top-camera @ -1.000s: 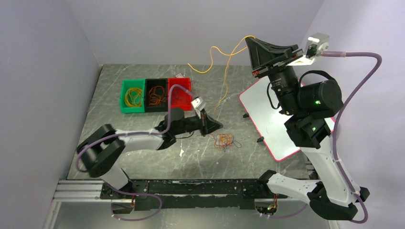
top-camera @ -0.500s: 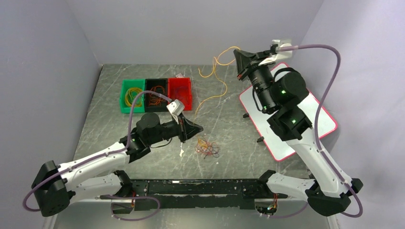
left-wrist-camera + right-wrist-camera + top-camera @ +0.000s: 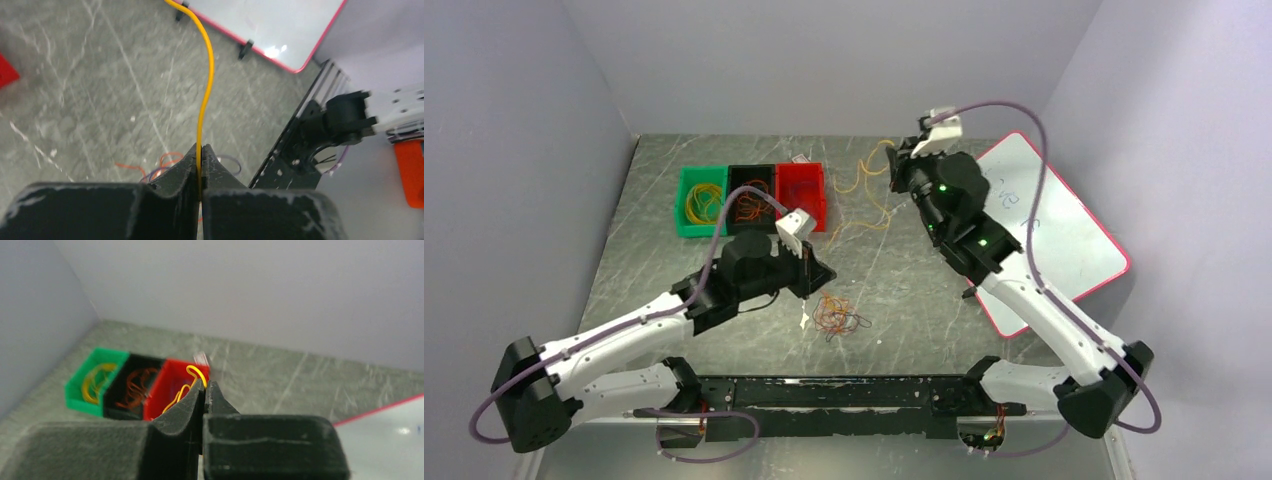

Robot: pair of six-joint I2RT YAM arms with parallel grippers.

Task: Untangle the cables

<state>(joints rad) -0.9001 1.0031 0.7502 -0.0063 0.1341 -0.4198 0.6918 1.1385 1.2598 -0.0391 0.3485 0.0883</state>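
Observation:
One yellow cable [image 3: 856, 184] hangs slack between both grippers above the table. My left gripper [image 3: 823, 272] is shut on its near end; in the left wrist view the yellow cable [image 3: 208, 75] runs up out of the closed left gripper [image 3: 201, 150]. My right gripper [image 3: 894, 165] is shut on the far end, and the yellow cable [image 3: 193, 371] curls out of its tips [image 3: 204, 385] in the right wrist view. A tangle of orange, red and dark cables [image 3: 836, 317] lies on the table just below the left gripper.
Three bins stand at the back left: green [image 3: 680, 205] with yellow loops, black [image 3: 751, 227] with orange loops, red [image 3: 818, 193]. A pink-edged whiteboard [image 3: 1064, 230] lies at the right. The black rail [image 3: 844, 392] runs along the near edge.
My right arm has swung down and left from high above the whiteboard toward the bins. The left arm has drawn back to the left, the yellow cable has slackened, and the tangle has slid near-left.

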